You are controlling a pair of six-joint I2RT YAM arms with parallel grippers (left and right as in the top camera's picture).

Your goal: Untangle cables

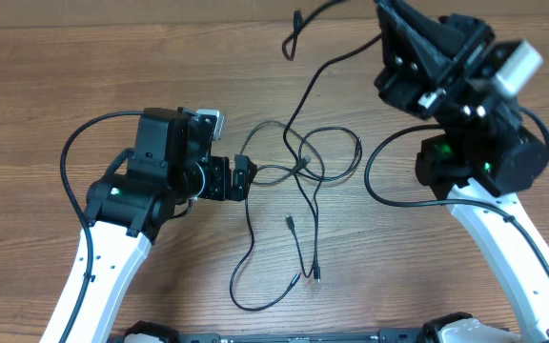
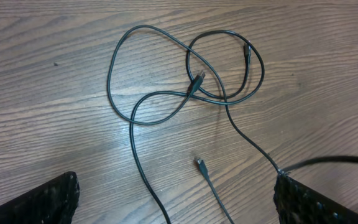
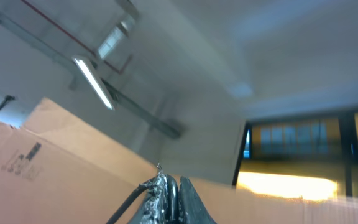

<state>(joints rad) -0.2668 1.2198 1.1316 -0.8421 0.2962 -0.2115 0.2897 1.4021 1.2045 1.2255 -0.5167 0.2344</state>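
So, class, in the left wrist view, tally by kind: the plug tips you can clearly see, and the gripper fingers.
Plug tips: 3
Left gripper fingers: 2
Total: 5

Soft, even light leaves a pale sheen on the table (image 2: 114, 140), while the right wrist view is blurred.

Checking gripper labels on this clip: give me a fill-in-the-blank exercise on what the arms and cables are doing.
1. The left gripper stands ___ beside the tangled cables.
2. The right gripper, raised off the table, is shut on one ___.
3. The right wrist camera points up toward the ___.
Missing: open; cable; ceiling.
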